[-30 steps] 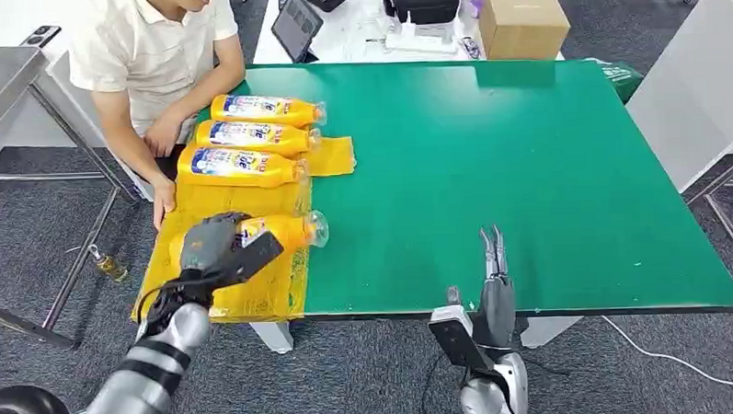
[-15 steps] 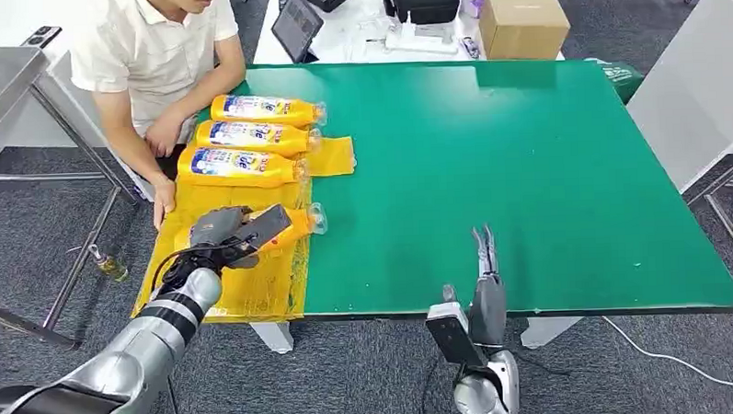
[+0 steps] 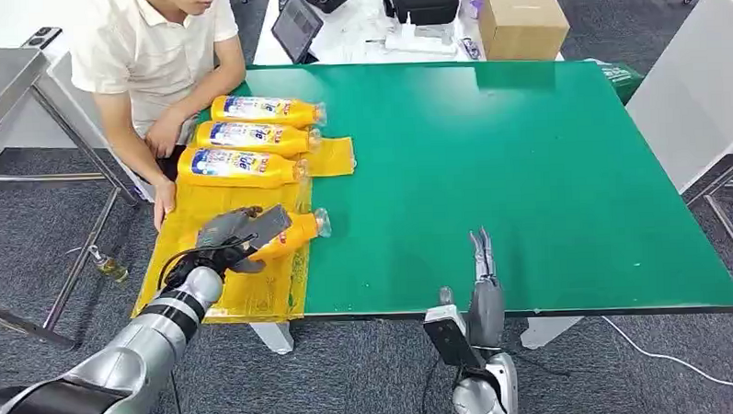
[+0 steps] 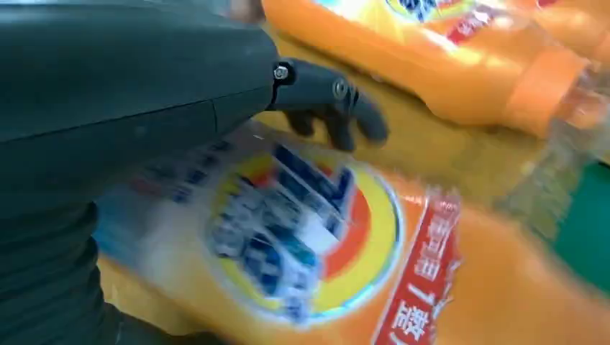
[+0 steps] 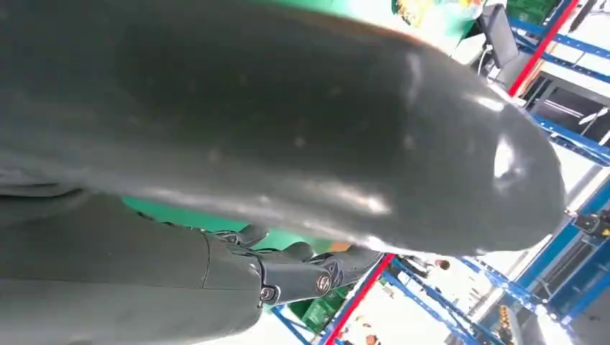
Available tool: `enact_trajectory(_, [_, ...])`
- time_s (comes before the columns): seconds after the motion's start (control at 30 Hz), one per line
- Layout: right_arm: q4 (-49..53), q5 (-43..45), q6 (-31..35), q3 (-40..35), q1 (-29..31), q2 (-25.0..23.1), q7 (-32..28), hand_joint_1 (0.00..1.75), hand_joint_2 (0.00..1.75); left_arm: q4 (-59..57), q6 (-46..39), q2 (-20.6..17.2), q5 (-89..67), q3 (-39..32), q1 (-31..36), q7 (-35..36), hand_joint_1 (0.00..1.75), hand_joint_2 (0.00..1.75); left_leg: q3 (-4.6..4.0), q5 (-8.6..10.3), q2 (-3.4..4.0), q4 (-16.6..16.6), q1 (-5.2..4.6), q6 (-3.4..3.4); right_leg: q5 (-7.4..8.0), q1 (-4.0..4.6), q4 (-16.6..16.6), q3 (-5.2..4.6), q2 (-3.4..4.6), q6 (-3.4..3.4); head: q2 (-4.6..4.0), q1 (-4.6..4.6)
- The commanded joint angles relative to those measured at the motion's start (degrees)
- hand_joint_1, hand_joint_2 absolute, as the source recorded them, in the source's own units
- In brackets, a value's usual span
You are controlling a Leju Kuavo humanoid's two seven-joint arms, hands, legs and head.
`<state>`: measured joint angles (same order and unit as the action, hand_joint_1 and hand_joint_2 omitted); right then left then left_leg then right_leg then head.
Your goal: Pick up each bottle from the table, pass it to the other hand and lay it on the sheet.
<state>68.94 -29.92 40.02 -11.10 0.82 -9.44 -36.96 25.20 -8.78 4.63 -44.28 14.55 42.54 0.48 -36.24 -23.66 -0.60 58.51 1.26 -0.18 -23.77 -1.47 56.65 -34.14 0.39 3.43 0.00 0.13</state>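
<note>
— Where's the bottle [image 3: 295,232]?
— On its side on the yellow sheet [image 3: 255,289], my left hand [image 3: 233,236] letting go of it.
— Your right hand [image 3: 481,267]?
— Holding nothing, fingers straight, at the table [image 3: 528,183] edge.

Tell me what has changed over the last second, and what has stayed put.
The left hand, letting go of the fourth bottle, shifted slightly toward the far side of the yellow sheet. The right hand barely moved at the table's near edge. The three laid bottles and the person stayed.
</note>
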Motion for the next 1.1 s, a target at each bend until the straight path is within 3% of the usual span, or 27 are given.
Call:
enact_trajectory(0.03, [-5.0,-0.2,0.0,2.7,1.7,0.5,-1.4,0.0,0.0,-1.1,2.8,2.7,7.0,-5.0,-3.2,-7.1,0.0,1.75,0.4,-0.07,0.08,-0.2,-0.03,0.13,-0.05,0.03,-0.2,0.4,-0.02,-0.18,0.0,-0.04])
enact_trajectory(0.23, [-5.7,-0.5,0.0,3.2,1.9,0.7,-1.9,0.0,0.0,8.3,-3.4,3.4,5.3,3.5,-6.9,-10.6,0.0,1.75,0.15,-0.02,-0.05,-0.1,-0.02,0.08,-0.02,0.0,-0.1,0.2,-0.05,-0.07,0.0,0.0])
enact_trajectory(0.67, [-5.7,-0.5,0.0,3.2,1.9,0.6,-1.9,0.0,0.0,8.5,-3.3,3.2,5.3,3.6,-7.0,-10.5,0.0,1.75,0.09,-0.04,0.05,0.0,0.02,0.08,-0.03,0.07,-0.1,0.07,-0.02,-0.09,0.0,0.0])
enact_trajectory(0.77, [-5.9,0.2,0.0,2.0,1.9,1.3,-1.1,0.0,0.0,12.8,-9.9,2.1,-3.0,10.5,-8.0,-9.5,0.0,1.75,0.05,-0.03,0.04,0.0,0.01,0.07,-0.03,0.06,0.0,0.05,-0.02,-0.08,0.0,0.0])
enact_trajectory(0.9, [-6.4,0.1,0.0,2.6,1.8,1.3,-1.1,0.0,0.0,20.3,-8.4,1.7,-5.3,14.7,-9.8,-8.0,0.0,1.75,0.01,-0.03,-0.03,0.0,0.03,0.08,-0.04,0.08,0.0,0.04,-0.08,-0.1,0.0,0.0])
enact_trajectory(1.03, [-5.8,0.0,0.0,3.2,1.0,1.8,-1.0,0.0,0.0,31.9,-13.5,0.5,-5.3,16.1,-16.0,-10.7,0.0,1.75,0.2,-0.14,0.14,0.0,0.02,0.12,-0.08,0.1,-0.1,0.21,0.06,-0.2,0.0,0.0])
enact_trajectory(1.1, [-4.8,0.7,-0.2,3.1,0.5,2.0,-1.0,0.0,0.0,39.5,-25.7,-0.3,-12.6,17.0,-20.8,-11.9,0.0,1.75,0.09,-0.08,0.11,-0.1,-0.01,0.07,-0.05,0.04,-0.1,0.08,0.05,-0.12,0.0,0.0])
